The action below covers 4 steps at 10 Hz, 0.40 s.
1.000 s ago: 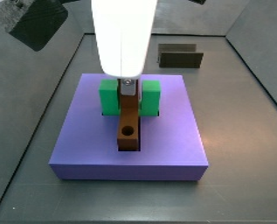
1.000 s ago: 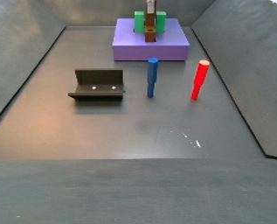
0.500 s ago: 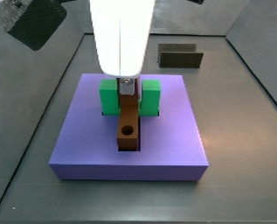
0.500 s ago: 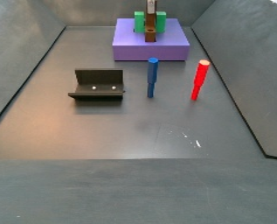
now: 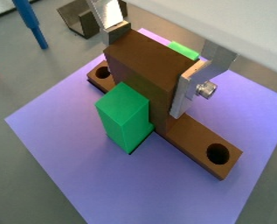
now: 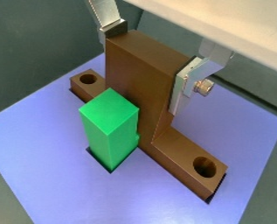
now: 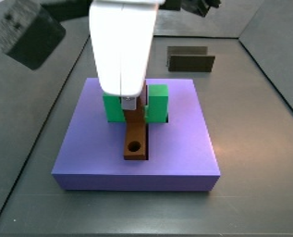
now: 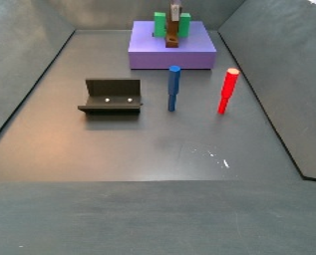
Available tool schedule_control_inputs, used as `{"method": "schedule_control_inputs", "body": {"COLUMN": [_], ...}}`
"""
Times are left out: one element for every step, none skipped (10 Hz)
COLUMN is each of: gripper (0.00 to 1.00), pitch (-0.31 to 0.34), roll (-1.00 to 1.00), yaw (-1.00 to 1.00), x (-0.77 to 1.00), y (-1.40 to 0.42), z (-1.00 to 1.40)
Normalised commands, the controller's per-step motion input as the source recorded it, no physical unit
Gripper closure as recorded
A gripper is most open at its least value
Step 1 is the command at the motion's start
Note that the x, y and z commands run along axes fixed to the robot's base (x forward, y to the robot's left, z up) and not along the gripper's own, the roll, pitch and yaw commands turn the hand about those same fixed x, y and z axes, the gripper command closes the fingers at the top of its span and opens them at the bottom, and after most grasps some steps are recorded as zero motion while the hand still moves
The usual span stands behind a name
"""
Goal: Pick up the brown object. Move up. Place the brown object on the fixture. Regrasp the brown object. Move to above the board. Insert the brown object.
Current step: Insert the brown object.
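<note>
The brown object point(image 5: 152, 79) stands in the groove of the purple board point(image 5: 58, 153), its upright tab beside the green block point(image 5: 123, 114) and its flat base with round holes lying along the groove. My gripper point(image 5: 152, 61) is straight above it, and a silver finger presses each side of the tab in both wrist views point(image 6: 150, 59). In a side view the white arm hides the top of the tab, and its lower part and the base point(image 7: 136, 139) show below the gripper point(image 7: 132, 100). The fixture point(image 8: 111, 97) sits on the floor away from the board point(image 8: 154, 55).
A blue peg point(image 8: 173, 88) and a red peg point(image 8: 228, 90) stand upright on the floor to one side of the fixture. Dark sloping walls point(image 8: 27, 90) ring the grey floor. A dark camera block point(image 7: 31, 37) hangs off to the arm's side.
In a side view the white arm has shifted slightly to the left and hangs a little lower over the green block. The brown object stays in the groove.
</note>
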Motion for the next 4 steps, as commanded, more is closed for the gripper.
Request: {"method": "schedule_control_inputs", "body": {"gripper": [1.00,1.00,1.00,1.00], "pitch": [0.071,0.100,0.000,0.000], "roll": [-0.06,-0.05,-0.05,0.00], "yaw": [-0.10,-0.19,-0.05,0.00], "x": [0.11,0.16,0.06,0.00], "y": [0.00,0.00,0.00,0.00], "z": [-0.76,-0.63,-0.18,0.00]}}
